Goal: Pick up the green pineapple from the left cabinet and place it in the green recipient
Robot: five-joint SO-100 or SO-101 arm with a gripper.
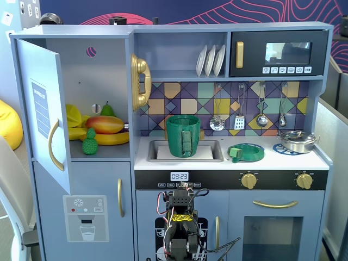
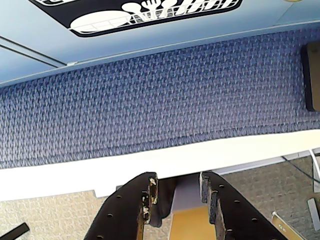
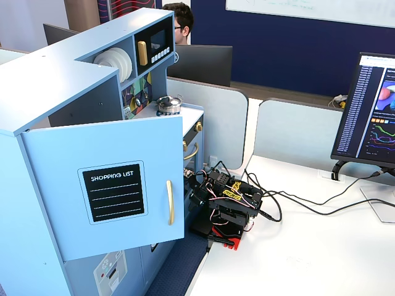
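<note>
The green pineapple (image 1: pixel 89 142) stands at the front of the shelf in the left cabinet (image 1: pixel 103 98), whose door (image 1: pixel 46 125) hangs open; the door's label side also shows in a fixed view (image 3: pixel 111 185). The green recipient (image 1: pixel 183 135) stands upright in the sink, handle toward the camera. My arm (image 1: pixel 180 228) is folded low in front of the kitchen's base, far below both; it also shows in a fixed view (image 3: pixel 229 203). In the wrist view my gripper (image 2: pixel 177 181) is empty with its jaws a little apart, pointing at the blue carpet (image 2: pixel 160 95).
A mango (image 1: pixel 104 124), bananas (image 1: pixel 111 138) and a pear (image 1: pixel 107 109) lie behind the pineapple. A flat green ring dish (image 1: pixel 246 152) and a metal pot (image 1: pixel 298 140) sit on the counter. Cables (image 3: pixel 296 200) and a monitor (image 3: pixel 370 111) are on the white table.
</note>
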